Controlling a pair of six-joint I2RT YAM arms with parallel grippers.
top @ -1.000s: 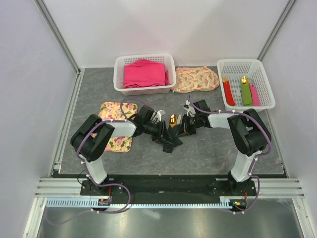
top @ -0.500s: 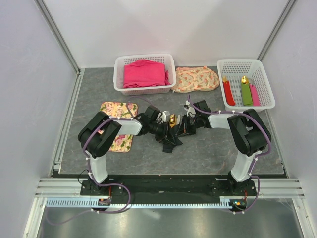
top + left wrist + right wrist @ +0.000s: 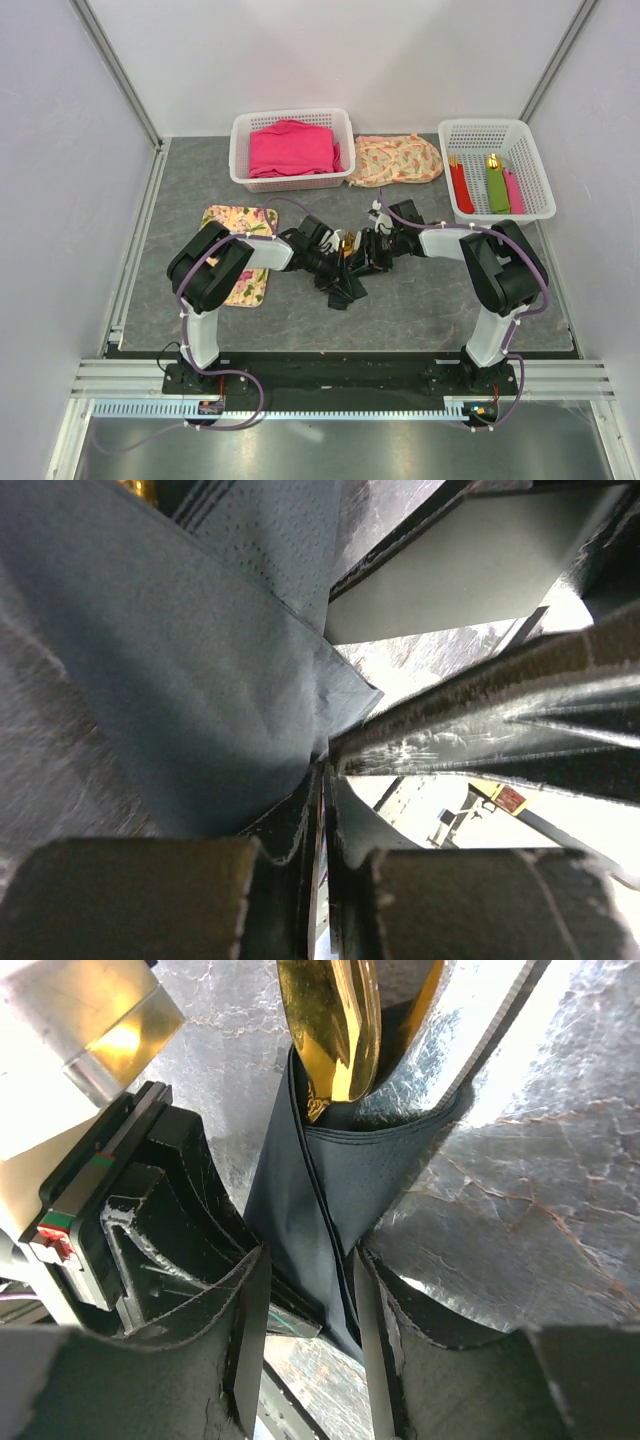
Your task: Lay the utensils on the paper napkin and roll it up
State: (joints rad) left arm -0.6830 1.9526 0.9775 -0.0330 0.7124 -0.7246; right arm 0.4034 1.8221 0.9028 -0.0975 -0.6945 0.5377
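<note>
Left hand (image 3: 326, 780) pinched on the black napkin (image 3: 190, 680) edge. Right hand (image 3: 305, 1280) narrowly open, straddling the rolled napkin; gold utensils (image 3: 330, 1030) stick out of the napkin.

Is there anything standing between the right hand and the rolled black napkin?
Nothing visible does. The right hand has a finger on each side of the paper napkin, rolled around the utensils. The left hand pinches a fold of it.
</note>
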